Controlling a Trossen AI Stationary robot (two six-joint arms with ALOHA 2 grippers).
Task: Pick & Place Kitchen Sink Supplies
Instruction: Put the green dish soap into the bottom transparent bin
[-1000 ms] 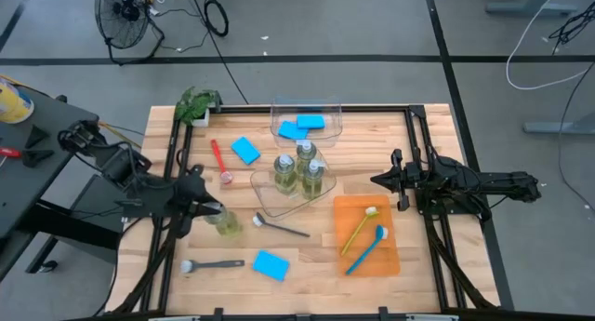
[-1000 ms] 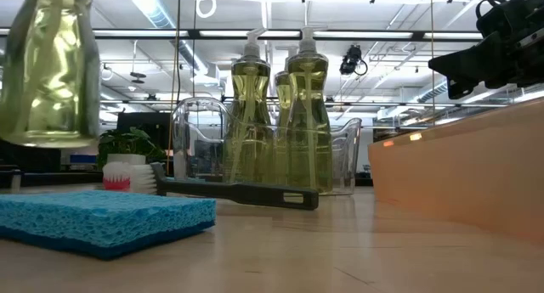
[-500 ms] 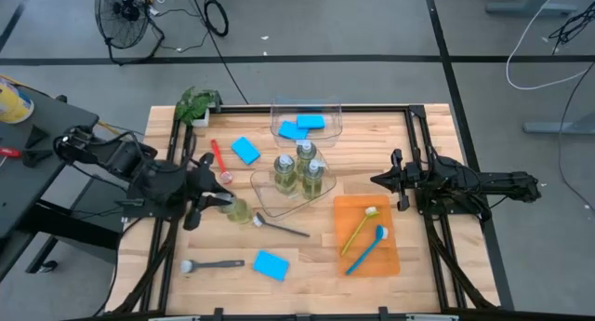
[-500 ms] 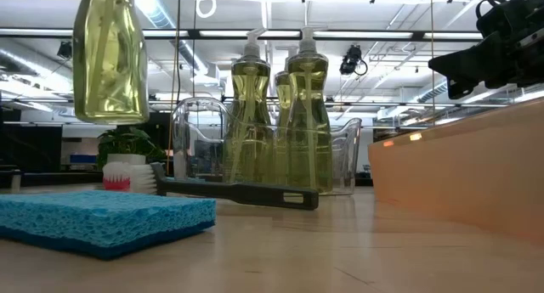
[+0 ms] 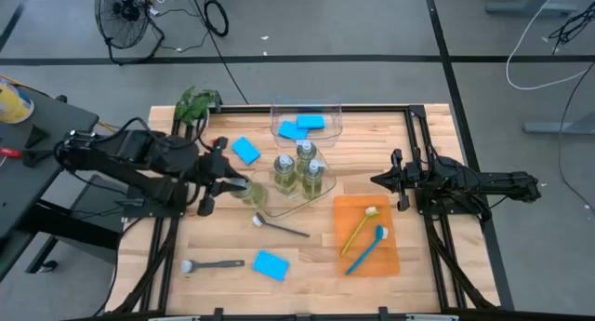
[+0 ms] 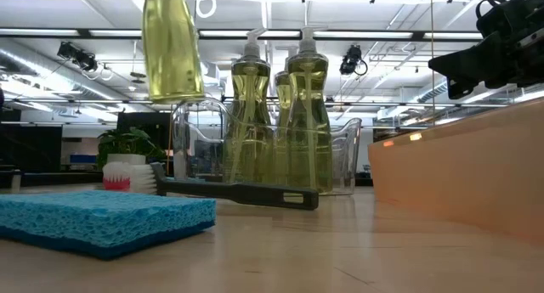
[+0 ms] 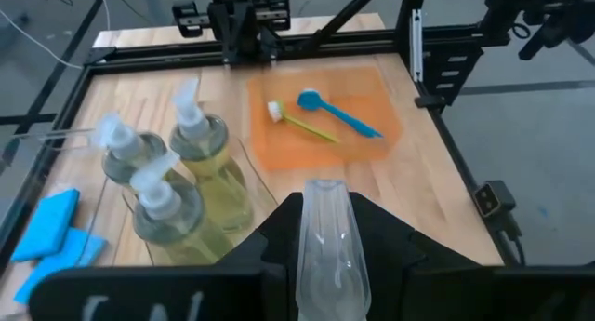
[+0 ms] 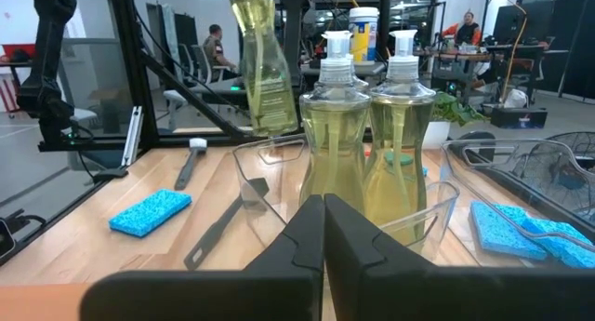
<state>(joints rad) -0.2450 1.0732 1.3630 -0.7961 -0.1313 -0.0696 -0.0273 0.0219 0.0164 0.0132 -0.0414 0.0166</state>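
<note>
Item: pump bottle, clamped between the left gripper jaws, hanging clear of the table just short of the clear bin ahead holding three bottles; you should lower it upright into the free near corner, right gripper shut.

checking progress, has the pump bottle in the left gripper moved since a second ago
Yes. The left gripper has carried the pump bottle up off the table and toward the clear bin holding three bottles.
</note>
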